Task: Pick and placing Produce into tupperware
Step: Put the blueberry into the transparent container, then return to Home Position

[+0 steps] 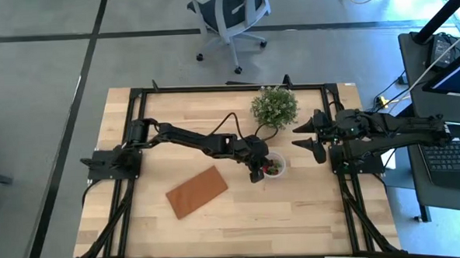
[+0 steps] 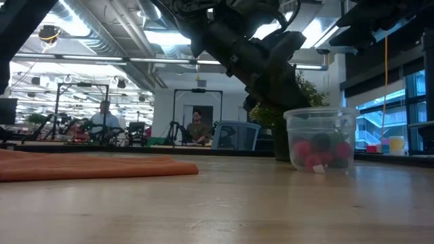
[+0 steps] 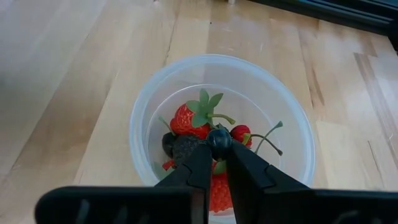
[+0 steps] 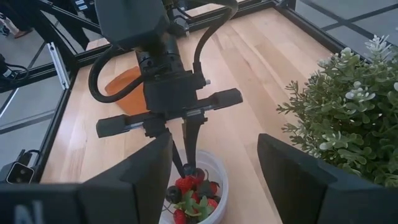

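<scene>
You have a light wooden tabletop (image 1: pixel 296 212) with a folded orange-brown cloth (image 1: pixel 196 191) lying at an angle left of centre, toward the near side. A green bushy potted plant (image 1: pixel 274 106) stands upright at the far edge, right of centre. Beyond the tabletop you see a white office chair (image 1: pixel 231 16) on the grey floor. In the room behind, two people (image 2: pixel 105 116) sit far off.
</scene>
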You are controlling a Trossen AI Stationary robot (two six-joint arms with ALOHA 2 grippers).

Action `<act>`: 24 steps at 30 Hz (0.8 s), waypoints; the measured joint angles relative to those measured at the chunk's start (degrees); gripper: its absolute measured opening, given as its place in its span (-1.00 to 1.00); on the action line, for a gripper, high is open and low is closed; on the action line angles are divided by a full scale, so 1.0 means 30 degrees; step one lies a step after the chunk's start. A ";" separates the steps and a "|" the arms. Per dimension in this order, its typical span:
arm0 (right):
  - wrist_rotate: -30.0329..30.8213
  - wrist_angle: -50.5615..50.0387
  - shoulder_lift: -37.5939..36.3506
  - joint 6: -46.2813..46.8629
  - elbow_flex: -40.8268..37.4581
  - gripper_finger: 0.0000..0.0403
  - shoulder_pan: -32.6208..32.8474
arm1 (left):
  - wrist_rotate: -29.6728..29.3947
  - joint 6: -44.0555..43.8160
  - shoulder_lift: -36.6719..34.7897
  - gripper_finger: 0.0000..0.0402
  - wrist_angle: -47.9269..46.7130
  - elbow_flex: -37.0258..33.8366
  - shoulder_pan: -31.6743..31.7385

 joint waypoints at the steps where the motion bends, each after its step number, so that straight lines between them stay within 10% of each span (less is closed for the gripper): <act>1: 0.0000 -0.0003 0.0000 0.0004 0.0000 0.18 0.0000 | 0.0000 0.0002 0.0000 -0.84 0.0000 0.0000 0.0000; 24: 0.0007 0.0019 -0.0002 -0.0477 0.0000 0.18 0.0000 | 0.1629 -0.0047 -0.1473 -0.28 -0.0977 0.1147 0.0221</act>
